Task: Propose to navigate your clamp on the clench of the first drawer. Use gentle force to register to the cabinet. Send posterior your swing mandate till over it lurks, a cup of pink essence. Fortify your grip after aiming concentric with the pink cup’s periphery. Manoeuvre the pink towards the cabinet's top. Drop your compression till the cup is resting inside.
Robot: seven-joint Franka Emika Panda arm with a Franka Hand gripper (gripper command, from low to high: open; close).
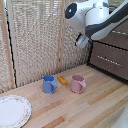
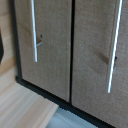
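The gripper hung high in the air near the cabinet, in front of the drawer fronts; its fingers were spread. The pink cup stood upright on the wooden table, well below it, beside a blue mug.

Wrist view close on cabinet
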